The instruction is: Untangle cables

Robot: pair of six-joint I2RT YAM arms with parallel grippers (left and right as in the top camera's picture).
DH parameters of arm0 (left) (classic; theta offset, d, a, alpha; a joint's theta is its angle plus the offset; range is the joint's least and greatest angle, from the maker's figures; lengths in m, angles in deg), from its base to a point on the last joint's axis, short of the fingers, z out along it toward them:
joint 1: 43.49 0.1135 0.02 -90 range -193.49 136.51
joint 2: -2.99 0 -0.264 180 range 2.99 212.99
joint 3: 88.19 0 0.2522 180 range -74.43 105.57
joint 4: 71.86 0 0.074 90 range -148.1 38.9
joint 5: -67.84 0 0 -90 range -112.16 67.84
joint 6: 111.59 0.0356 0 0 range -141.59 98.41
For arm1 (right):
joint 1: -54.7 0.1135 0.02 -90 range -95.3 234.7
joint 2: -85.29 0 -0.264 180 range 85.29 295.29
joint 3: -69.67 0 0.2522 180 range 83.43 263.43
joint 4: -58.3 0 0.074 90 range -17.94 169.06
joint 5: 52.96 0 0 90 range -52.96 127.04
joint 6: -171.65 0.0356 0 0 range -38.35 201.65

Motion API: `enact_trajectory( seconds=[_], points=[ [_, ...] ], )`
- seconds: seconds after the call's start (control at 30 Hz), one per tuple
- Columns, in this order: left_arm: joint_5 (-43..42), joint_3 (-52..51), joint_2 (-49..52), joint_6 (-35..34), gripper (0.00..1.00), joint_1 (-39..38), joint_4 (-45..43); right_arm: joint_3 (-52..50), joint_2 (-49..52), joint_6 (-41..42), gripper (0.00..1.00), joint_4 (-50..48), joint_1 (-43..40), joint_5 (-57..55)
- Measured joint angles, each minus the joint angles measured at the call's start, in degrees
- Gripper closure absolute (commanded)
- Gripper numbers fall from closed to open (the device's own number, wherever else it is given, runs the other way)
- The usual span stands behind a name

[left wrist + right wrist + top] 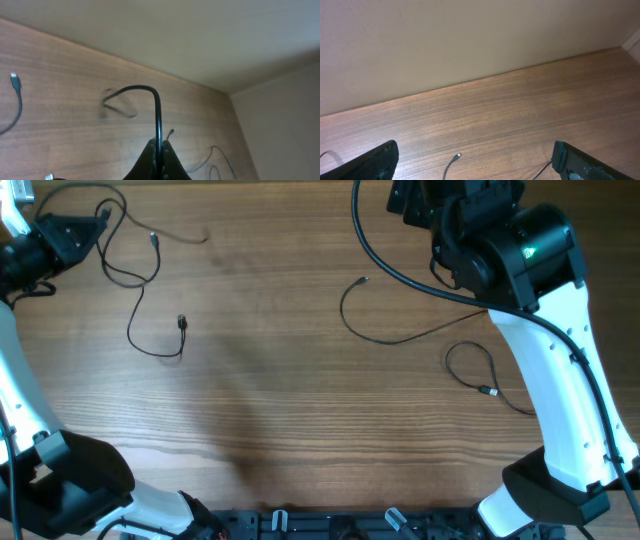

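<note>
The left gripper (pixel 161 152), at the upper left of the overhead view, has its fingers pressed together on a thin black cord (pixel 158 110) that arcs up from the tips. On the brown wood-grain table (pixel 280 410), a curly strand (pixel 155 352) with a silvery plug lies just below it. A long curved cord (pixel 400 339) and a looped cord (pixel 448 363) lie at centre right. The right gripper (pixel 475 150) hovers empty, fingers spread wide. I cannot tell whether the upper-left strands cross. If they do, a pull may drag both. The slim cord could also slip from the tips.
</note>
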Motion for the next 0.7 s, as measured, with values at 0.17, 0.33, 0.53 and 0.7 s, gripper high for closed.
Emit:
enact_trajectory(
  seconds=[0.17,0.33,0.53,0.7],
  points=[
    [9.6,0.0,-0.1,0.5,0.96,0.0,7.4,0.0,0.0,0.0,0.00,0.1,0.0,0.4],
    [26.6,0.0,0.0,0.7,0.96,0.0,10.4,0.0,0.0,0.0,0.00,0.1,0.0,0.7],
    [39.9,0.0,5.1,0.7,0.96,1.9,8.6,0.0,0.0,0.0,0.00,0.5,0.0,3.0],
    [47.8,0.0,7.3,-1.9,0.96,4.6,6.4,0.0,0.0,0.0,0.00,0.5,0.0,7.6]
  ],
)
